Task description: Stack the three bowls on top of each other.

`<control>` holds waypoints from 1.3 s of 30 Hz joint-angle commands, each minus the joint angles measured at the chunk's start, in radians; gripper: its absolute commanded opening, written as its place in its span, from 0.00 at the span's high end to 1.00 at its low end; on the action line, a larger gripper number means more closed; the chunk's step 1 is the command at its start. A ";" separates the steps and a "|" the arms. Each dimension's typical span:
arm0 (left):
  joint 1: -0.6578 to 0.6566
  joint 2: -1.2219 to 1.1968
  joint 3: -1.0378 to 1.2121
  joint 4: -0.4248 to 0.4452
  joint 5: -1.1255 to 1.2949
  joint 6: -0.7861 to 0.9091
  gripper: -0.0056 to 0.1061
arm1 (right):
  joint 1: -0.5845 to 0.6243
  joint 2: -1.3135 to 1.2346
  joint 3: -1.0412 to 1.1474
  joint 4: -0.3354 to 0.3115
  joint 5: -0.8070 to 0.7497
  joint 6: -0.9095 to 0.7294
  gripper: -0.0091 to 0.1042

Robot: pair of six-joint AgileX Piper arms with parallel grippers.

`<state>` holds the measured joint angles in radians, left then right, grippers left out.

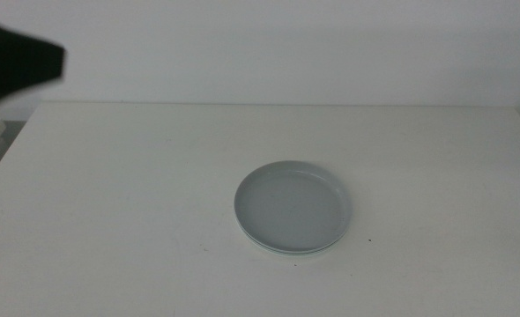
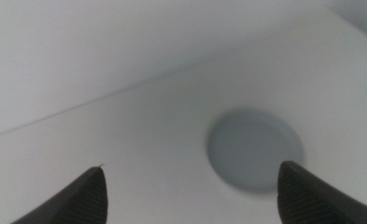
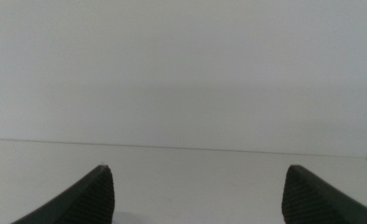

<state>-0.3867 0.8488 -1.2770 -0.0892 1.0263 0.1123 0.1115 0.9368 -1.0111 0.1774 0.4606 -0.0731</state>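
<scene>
Bowls: stacked, mid-counter, grey uppermost. Left tool: released, raised far-left. Right tool: released, empty. Risk: careless return nudging stack.

I'm seeing a smooth, matt white table with a few tiny dark specks showing on it. The stack of bowls near its middle is looking like smooth plastic or glazed ware, grey on top, with a soft, low sheen. The left gripper is showing matt dark jaws, finely textured.
</scene>
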 commanded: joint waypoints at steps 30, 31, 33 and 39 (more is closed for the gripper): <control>0.377 -0.279 0.338 0.100 -0.413 -0.135 0.11 | -0.002 -0.004 0.003 -0.011 -0.011 0.020 0.10; 0.377 -0.279 0.338 0.100 -0.413 -0.135 0.11 | -0.002 -0.004 0.003 -0.011 -0.011 0.020 0.10; 0.377 -0.279 0.338 0.100 -0.413 -0.135 0.11 | -0.002 -0.004 0.003 -0.011 -0.011 0.021 0.10; 0.377 -0.342 0.422 0.100 -0.467 -0.135 0.11 | -0.002 -0.033 0.074 -0.009 -0.053 0.023 0.10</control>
<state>-0.0102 0.5314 -0.8845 0.0095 0.5904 -0.0234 0.1115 0.9244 -0.9703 0.1774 0.4313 -0.0482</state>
